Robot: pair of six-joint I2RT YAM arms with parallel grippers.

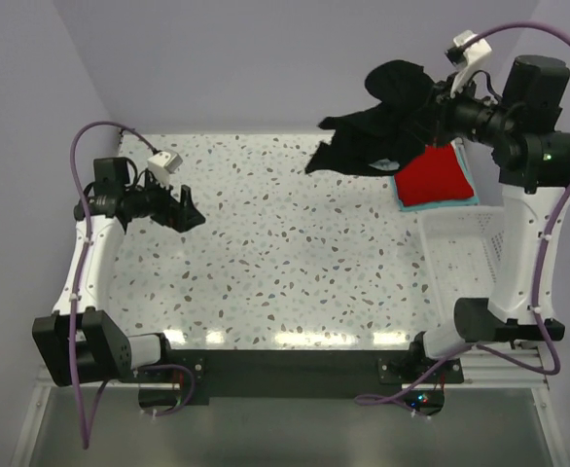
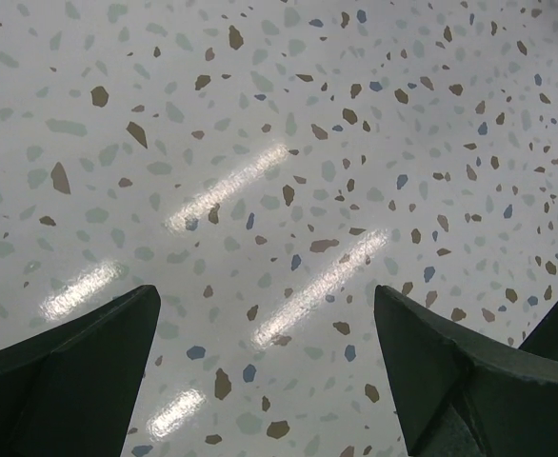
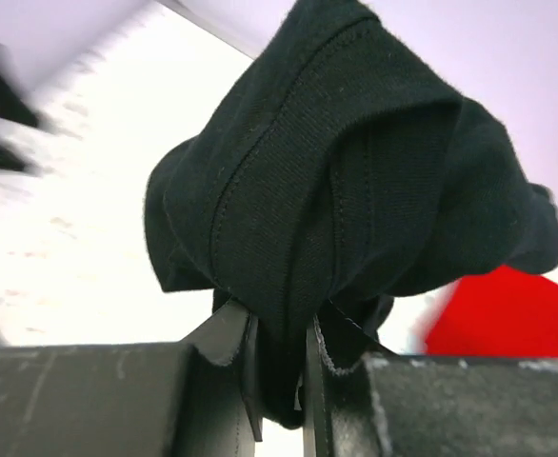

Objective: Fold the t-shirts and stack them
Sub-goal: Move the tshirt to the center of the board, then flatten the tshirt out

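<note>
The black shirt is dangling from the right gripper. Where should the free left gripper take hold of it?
Probably the loose corner trailing lowest on the left of the black shirt, approached from the left over the table. The right gripper pinches a bunched fold, so that corner is the clearest free edge.

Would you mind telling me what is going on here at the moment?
The right gripper is shut on the black t-shirt, holding it bunched in the air. Beside the white basket, the red t-shirt lies folded on the teal t-shirt. The left gripper hangs open over the table.
</note>
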